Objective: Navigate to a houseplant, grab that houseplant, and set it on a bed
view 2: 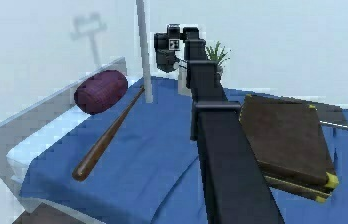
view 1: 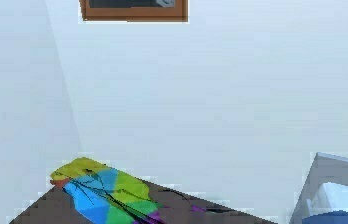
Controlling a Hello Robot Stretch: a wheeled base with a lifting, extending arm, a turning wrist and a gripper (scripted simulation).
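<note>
**A:** Forward view first. Pale wall, with a brown-framed picture point(view 1: 134, 9) at the top edge. Crumpled many-coloured cloth point(view 1: 102, 188) low on the left, atop a dark surface point(view 1: 37, 212). At the lower right edge, a pale frame and blue cover: likely a corner of the blue-covered bed point(view 1: 332, 195).

**B:** Noted. And the arm side view?

**A:** Bed spread wide across the lower part. Small green spiky-leaved houseplant point(view 2: 217, 55) far out, just right of the dark square arm bar point(view 2: 222, 140) and near its far end. Dark two-fingered gripper point(view 2: 166, 58) on the bar's other side, left of the white marker squares. Near each other, but touching or apart is impossible to say.

**B:** Holding anything?

**A:** Cannot tell, with a white upright pole point(view 2: 142, 45) and blue cover close behind the fingers. Plant standing on the cover or hanging clear of it: equally unclear.

**B:** Handling?

**A:** Probably light and a little top-heavy. Leaves thin and soft, easily crushed. Pot hard to make out, presumably stiff and smooth. Best taken low by the pot and kept upright. For setting down, better on bare cover, away from the long brown wooden bat point(view 2: 107, 135), the maroon oval cushion point(view 2: 100, 90) and the flat brown book point(view 2: 287, 135).
</note>
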